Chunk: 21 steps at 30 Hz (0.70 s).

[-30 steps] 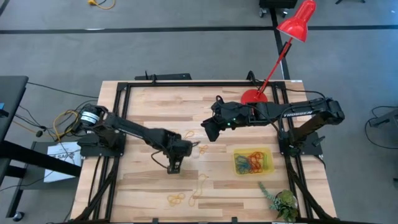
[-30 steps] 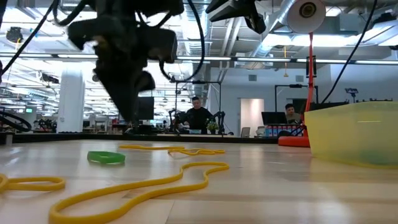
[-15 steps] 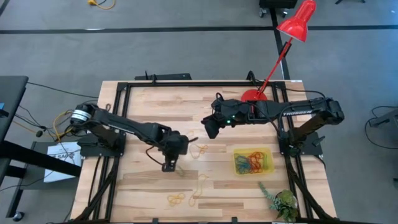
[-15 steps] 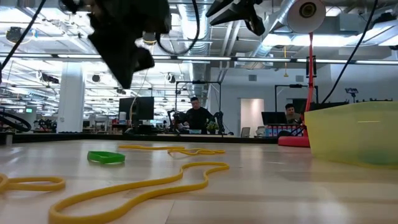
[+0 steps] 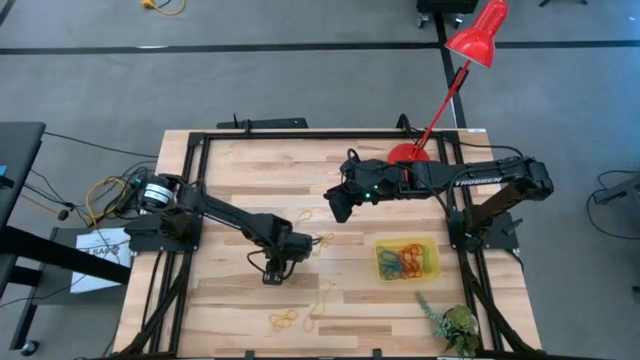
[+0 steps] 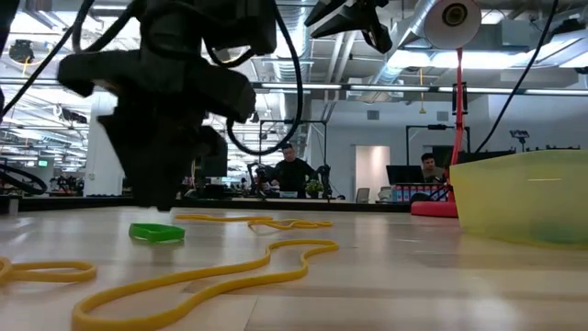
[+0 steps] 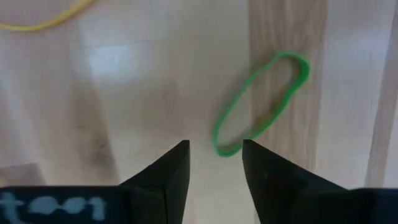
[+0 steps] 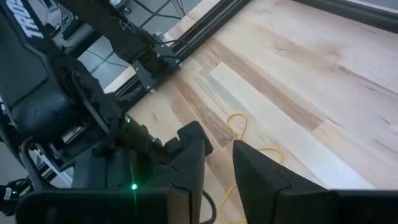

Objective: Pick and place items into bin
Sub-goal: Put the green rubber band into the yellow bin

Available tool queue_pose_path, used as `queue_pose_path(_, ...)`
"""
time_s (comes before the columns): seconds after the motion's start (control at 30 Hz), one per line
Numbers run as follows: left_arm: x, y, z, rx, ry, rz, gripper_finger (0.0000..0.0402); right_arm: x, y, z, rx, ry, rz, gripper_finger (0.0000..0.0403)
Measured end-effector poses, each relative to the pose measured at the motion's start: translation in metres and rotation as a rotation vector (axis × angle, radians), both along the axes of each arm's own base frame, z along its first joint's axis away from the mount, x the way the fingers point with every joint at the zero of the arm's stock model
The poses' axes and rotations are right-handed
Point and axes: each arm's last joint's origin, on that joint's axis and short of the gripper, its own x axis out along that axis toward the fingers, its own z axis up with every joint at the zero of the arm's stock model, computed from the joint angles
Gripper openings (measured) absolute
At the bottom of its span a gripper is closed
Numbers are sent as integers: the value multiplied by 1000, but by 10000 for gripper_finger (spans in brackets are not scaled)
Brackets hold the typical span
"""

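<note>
Pale wood planks make up the table (image 5: 350,310), boxed by a black rail frame.

Nearest in the low view, a long yellow band (image 6: 207,280) snakes across the planks, its long axis running left-right w/ a slight rise toward the far side; a second yellow loop (image 6: 41,271) lies at the left edge. Just behind sits the green band (image 6: 156,232), lying flat. In the left wrist view that green band (image 7: 261,102) is a narrow oval, long axis diagonal across the plank grain, one end just ahead of the finger tips and between them.

Left gripper (image 5: 274,276) is down low over this band, fingers (image 7: 168,171) apart, nothing clamped – band lies loose on the wood. More yellow bands (image 5: 300,318) are scattered toward the table's near edge in the high view, others (image 5: 322,240) just beside the left arm's wrist.

Bin (image 5: 406,259) – yellow, translucent – sits on the right half of the table, well apart from the green band, w/ a tangle of red, blue and yellow loops inside. Plant sprig (image 5: 450,322) lies near the corner past it.

Right gripper (image 5: 337,207) hangs above mid-table, fingers (image 8: 258,177) part-open, holding nothing.

Farther off: red lamp (image 5: 478,35) on its round base, then an open office w/ ceiling ducts and two people (image 6: 292,170) at desks.
</note>
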Motion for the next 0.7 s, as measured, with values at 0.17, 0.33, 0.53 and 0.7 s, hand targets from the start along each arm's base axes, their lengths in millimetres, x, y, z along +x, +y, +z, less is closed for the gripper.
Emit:
queue_pose_path(0.17, 1, -6, 0, 42, -32, -21, 137, 0, 0, 0, 0, 0, 0, 79)
queue_pose_path(0.33, 1, -6, 0, 45, -35, -14, 137, 0, 0, 0, 0, 0, 0, 79)
queue_pose_path(0.53, 0, -10, -3, 46, -49, -24, 137, 0, 0, 0, 0, 0, 0, 79)
queue_pose_path(0.7, -9, -15, -14, 57, -34, -19, 137, 0, 0, 0, 0, 2, 0, 79)
